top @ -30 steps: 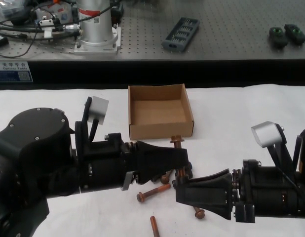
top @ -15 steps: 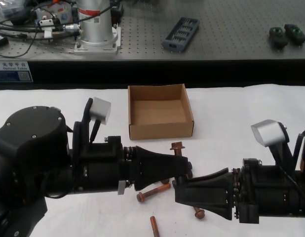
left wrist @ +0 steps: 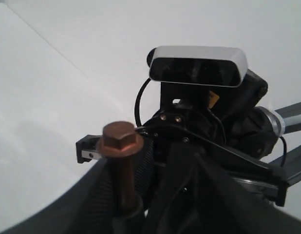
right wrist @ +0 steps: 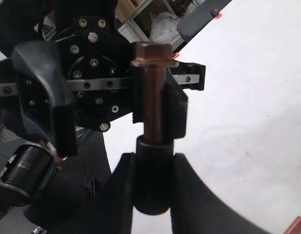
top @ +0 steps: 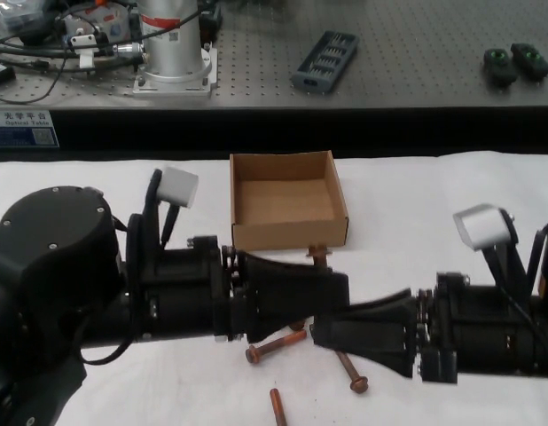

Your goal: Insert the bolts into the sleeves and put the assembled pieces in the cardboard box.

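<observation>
My right hand [right wrist: 154, 162] grips the sleeve [right wrist: 153, 183] with a bolt [right wrist: 151, 97] standing in it.

In the right wrist view I see the black sleeve squeezed tight between the two fingers of my right hand. The brown bolt stands straight up out of the sleeve, its six-sided head on top. Just behind the bolt is my left hand [right wrist: 111, 107], let go, with its fingers far apart on their rail. The left wrist view looks at the same bolt from the other side. From the high view I see both hands meeting tip to tip over the white worktop [top: 451, 195]. They are just in front of the cardboard box [top: 287, 229]. Some loose bolts [top: 276, 344] lie flat on the worktop under and near the hands.
</observation>
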